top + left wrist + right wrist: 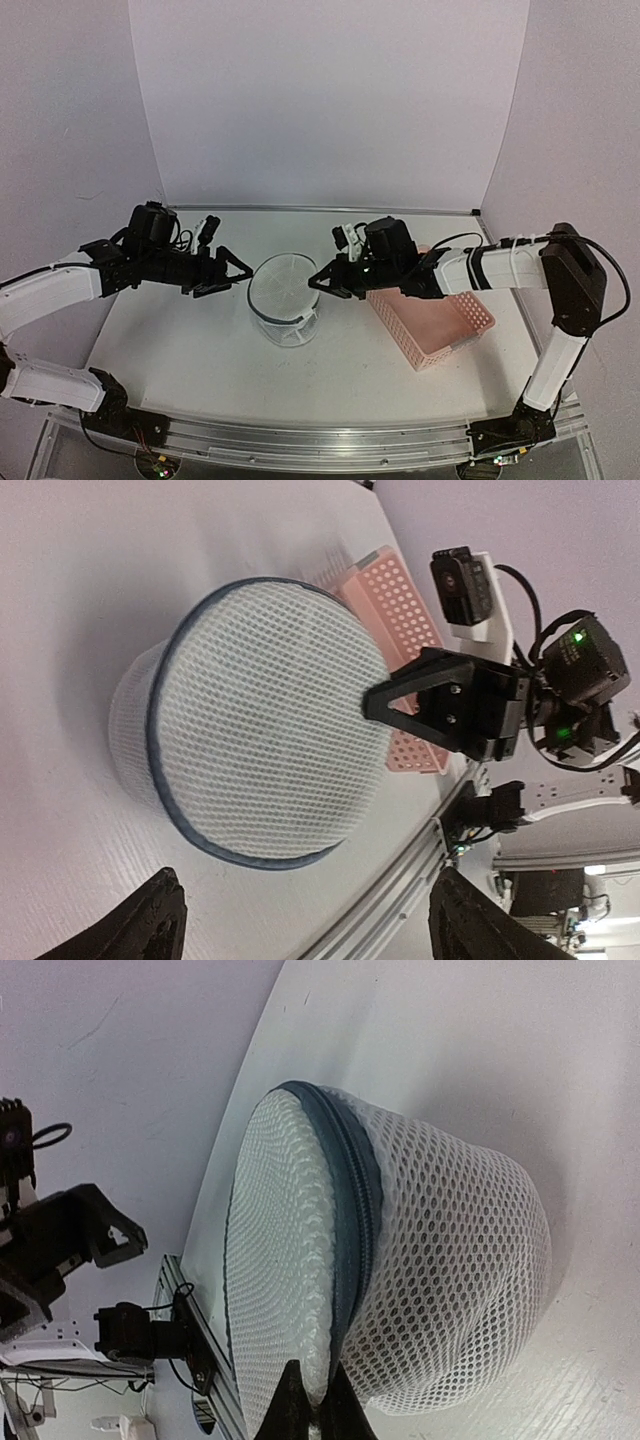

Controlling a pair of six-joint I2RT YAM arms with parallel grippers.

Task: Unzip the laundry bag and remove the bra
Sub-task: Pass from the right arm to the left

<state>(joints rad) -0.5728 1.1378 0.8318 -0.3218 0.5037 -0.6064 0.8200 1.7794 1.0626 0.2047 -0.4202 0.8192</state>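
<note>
The left arm, white with black joints, reaches from the left edge of the white tabletop towards the middle, its forearm nearly level and well above the surface. The left claw points rightward with its two black fingers spread wide; it holds nothing and stops just short of the bag's left side. At the middle of the tabletop stands the white translucent mesh laundry bag, a short upright cylinder whose round top face is ringed by a dark grey-blue zipper rim. What lies inside cannot be made out through the mesh. The right claw meets the bag's upper right rim; in the right wrist view its fingers are pressed almost together, pinching a small bit of white material at the zipper rim. The right arm comes from the right near corner, rises to a bent elbow, then stretches leftward across a pink perforated plastic basket lying near the right edge.
</note>
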